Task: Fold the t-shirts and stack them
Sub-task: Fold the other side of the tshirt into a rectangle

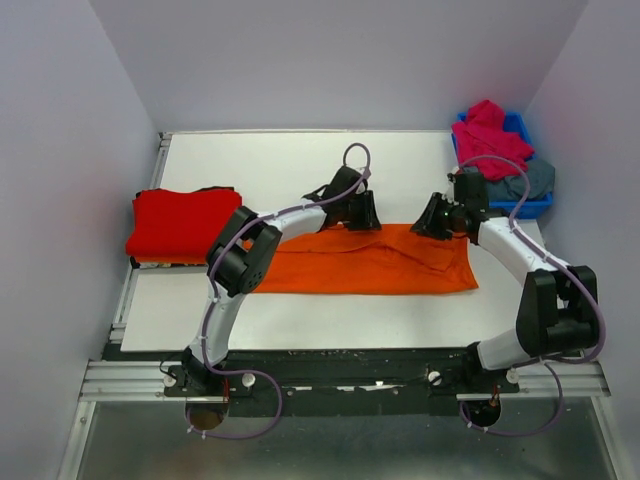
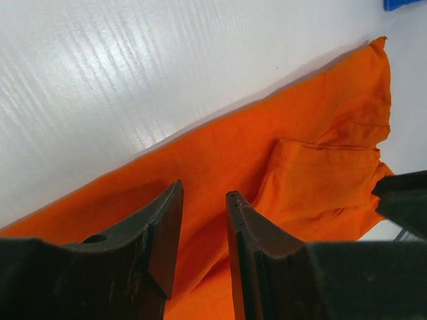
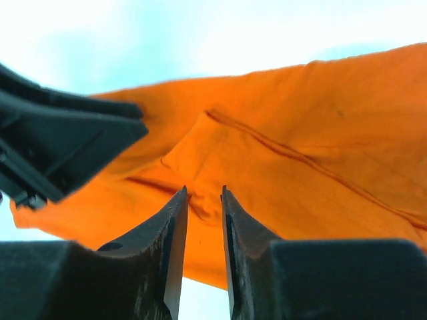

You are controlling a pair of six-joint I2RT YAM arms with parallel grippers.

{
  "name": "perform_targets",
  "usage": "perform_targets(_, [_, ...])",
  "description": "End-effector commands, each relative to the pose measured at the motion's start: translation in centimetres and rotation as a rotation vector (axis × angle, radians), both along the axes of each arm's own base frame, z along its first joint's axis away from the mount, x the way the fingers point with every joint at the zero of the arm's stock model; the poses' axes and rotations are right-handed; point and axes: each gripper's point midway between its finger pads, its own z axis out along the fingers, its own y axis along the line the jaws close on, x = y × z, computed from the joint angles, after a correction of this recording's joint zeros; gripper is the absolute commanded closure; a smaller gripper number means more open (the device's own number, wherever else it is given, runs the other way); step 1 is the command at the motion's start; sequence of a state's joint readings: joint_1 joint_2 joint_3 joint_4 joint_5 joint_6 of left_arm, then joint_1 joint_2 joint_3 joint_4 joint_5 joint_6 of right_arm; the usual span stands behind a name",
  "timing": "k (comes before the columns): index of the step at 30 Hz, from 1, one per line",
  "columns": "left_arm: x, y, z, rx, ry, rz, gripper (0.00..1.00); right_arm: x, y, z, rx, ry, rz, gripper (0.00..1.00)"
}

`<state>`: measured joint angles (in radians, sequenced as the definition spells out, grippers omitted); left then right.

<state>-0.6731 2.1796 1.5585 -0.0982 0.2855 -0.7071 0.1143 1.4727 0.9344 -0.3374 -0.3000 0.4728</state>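
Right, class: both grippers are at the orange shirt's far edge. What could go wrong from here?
1. The left gripper and right gripper are close together, each showing in the other's wrist view, so they might collide.
2. The orange shirt has a folded sleeve lying near the fingertips. A pinch could catch only that layer and bunch the fold.
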Motion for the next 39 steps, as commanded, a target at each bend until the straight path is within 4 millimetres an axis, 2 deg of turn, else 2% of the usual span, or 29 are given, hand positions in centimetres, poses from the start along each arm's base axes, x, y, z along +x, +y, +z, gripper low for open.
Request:
perform_targets(1, [-0.2, -1.8, 3.6, -0.039, -0.109, -0.064, 0.56, 2.1, -2.5, 0.0, -0.115, -0.001, -0.106, 0.74])
perform_targets(3, [-0.3, -2.1, 3.9, -0.043, -0.135, -0.078, 0.56, 2.8, -2.9, -0.4, -0.132, 0.012, -0.124, 0.94])
perform_targets(4, [-0.2, -2.2, 4.3, -0.049, -0.153, -0.085, 0.56, 3.0, -3.2, -0.7, -0.14, 0.02, -0.138, 0.99])
perform_targets(12, [-0.8, -4.7, 5.2, -0.099, -0.207, -0.177, 0.5, 3.8, -5.5, -3.2, -0.171, 0.101, -0.229, 0.99])
perform_targets(18, [-1.0, -6.6, 5.2, -0.114, -0.219, -0.221, 0.5, 4.5, -5.8, -4.7, -0.173, 0.144, -0.251, 0.99])
perform_targets(28, [-0.7, -7.4, 2.0, -0.05, -0.141, -0.243, 0.53, 5.0, -5.6, -6.3, -0.163, 0.201, -0.258, 0.99])
perform_targets(34, [-0.6, -7.0, 1.2, -0.021, -0.144, -0.244, 0.53, 5.2, -5.6, -6.3, -0.159, 0.199, -0.259, 0.99])
perform_targets(39, [-1.7, -8.0, 2.1, -0.091, -0.132, -0.296, 0.67, 5.1, -5.7, -6.4, -0.16, 0.2, -0.262, 0.99])
